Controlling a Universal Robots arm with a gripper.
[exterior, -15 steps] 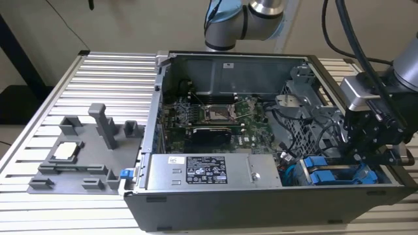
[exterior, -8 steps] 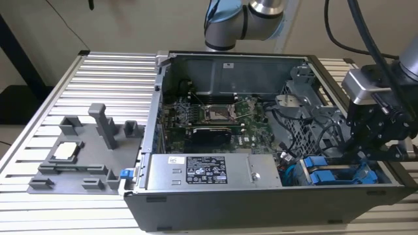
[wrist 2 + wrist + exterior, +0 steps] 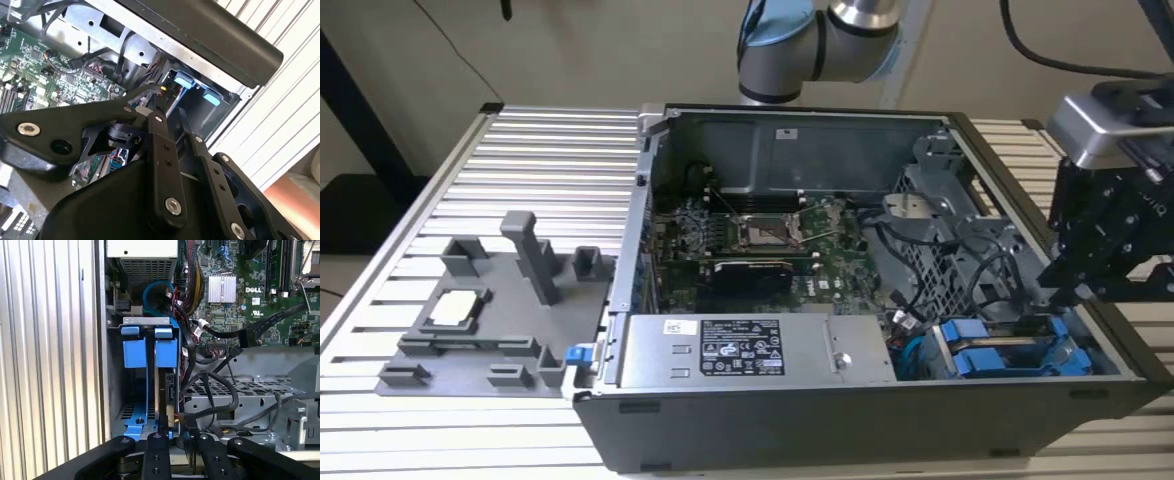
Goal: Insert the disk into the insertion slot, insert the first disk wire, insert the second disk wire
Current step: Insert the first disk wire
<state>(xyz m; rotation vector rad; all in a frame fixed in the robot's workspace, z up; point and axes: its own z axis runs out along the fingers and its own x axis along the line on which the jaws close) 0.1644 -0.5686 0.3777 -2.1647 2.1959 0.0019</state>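
Disk part looks done to me: the disk (image 3: 166, 352) sits seated in the insertion slot (image 3: 150, 321), in a corner of the computer case (image 3: 854, 420), right beside the other blue carrier (image 3: 134, 350). The wires look like what's left. The tool (image 3: 177, 432) hangs at the disk's exposed end, by a black wire's plug (image 3: 172, 416). Can't tell if it's pinching that or spread. The case sits on a slatted metal tabletop (image 3: 520, 150), with a grey parts tray (image 3: 480, 330) beside the case.

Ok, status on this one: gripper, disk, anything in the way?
Status: gripper at the insertion slot, by a cable connector; disk seated inside beside another blue carrier; black cables crowd alongside.
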